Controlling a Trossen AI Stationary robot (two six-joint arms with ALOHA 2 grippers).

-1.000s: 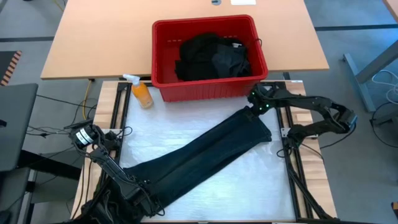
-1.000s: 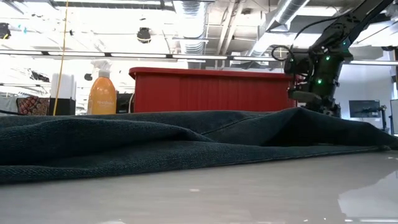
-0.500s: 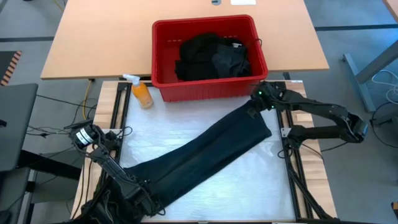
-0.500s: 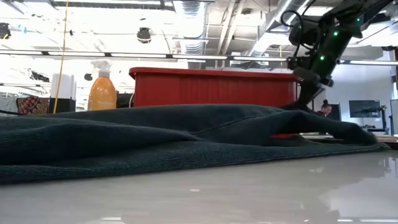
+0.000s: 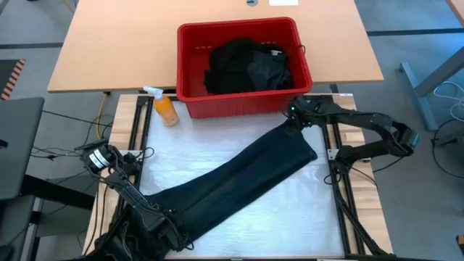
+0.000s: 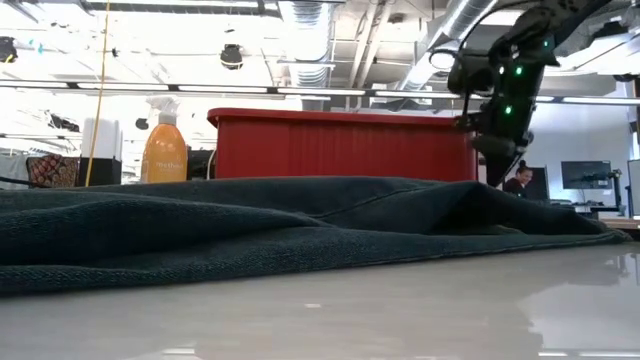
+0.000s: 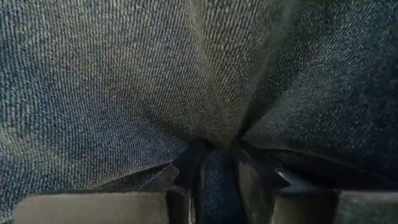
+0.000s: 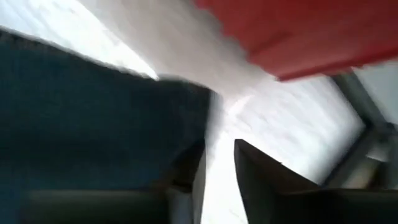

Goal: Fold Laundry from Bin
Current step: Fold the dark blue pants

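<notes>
A long dark blue-green garment (image 5: 232,181) of the laundry lies flat and slantwise on the white table, from the near left to the far right. My left gripper (image 5: 172,233) is shut on its near-left end. My right gripper (image 5: 293,119) hangs open just above the garment's far-right corner (image 8: 186,93), with bare table showing between its fingers; in the low view it (image 6: 497,160) stands at the bin's right end. The red bin (image 5: 239,105) stands past the table's far edge with black laundry (image 5: 246,69) heaped inside. My left gripper pinches a raised fold of the garment's near-left end (image 7: 216,177) between its two fingers. The fingers slant steeply down onto it. The cloth spreads away from the fingers across the table, lying on it.
An orange spray bottle (image 5: 165,107) stands left of the bin at the table's far-left corner. Bare white table (image 5: 304,210) lies to the near right of the garment and also to its far left. Dark frame rails (image 5: 337,181) run along the right edge.
My right gripper had the garment's far-right end lifted a little off the table, then let go of it and rose. That end has dropped back and lies flat. The rest of the garment has stayed in place.
</notes>
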